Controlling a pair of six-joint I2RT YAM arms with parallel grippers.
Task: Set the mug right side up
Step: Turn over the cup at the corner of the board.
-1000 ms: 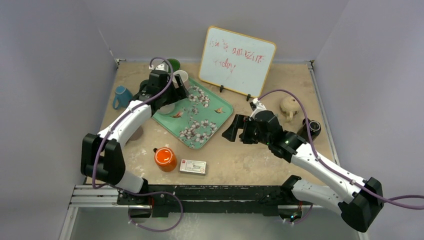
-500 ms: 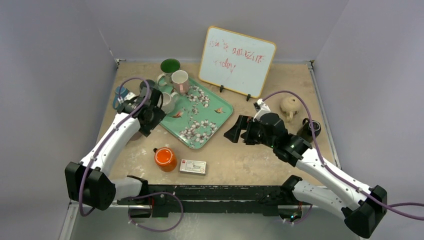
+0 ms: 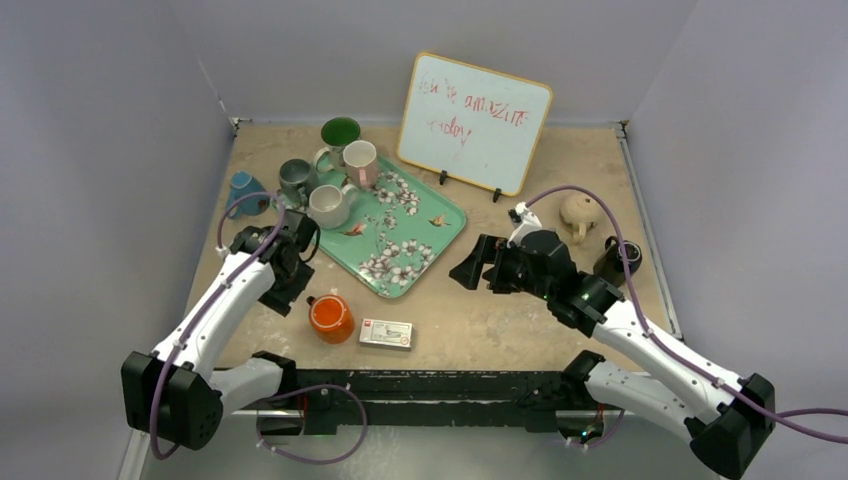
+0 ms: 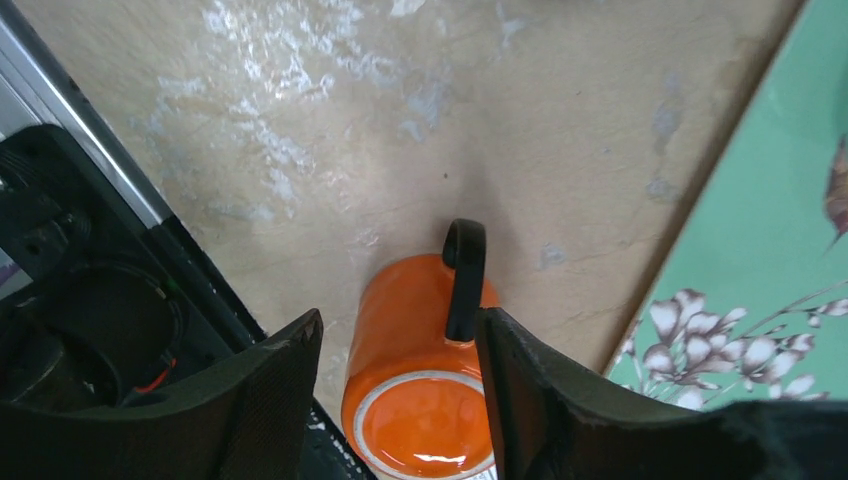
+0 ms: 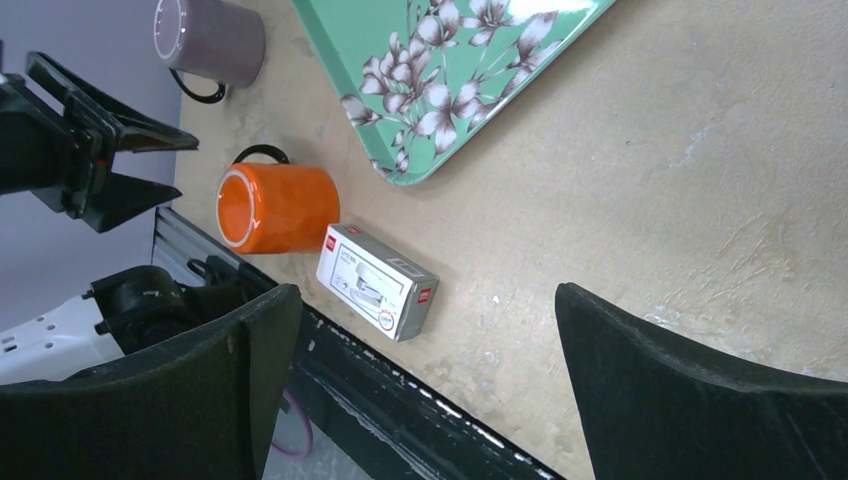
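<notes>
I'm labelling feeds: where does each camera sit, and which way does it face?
Top external: above and behind, looking down on the table; both arms.
Left wrist: on the left gripper, facing down at the orange mug; own fingers.
Right wrist: on the right gripper, facing left across the table; own fingers.
All three share the orange mug.

Overhead and both wrist cameras all see the orange mug (image 3: 330,317).

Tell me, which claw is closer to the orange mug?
Left. The left claw hangs open right by the orange mug, which shows between its fingers in the wrist view. The right claw is well away, on the far side of the green tray.
</notes>
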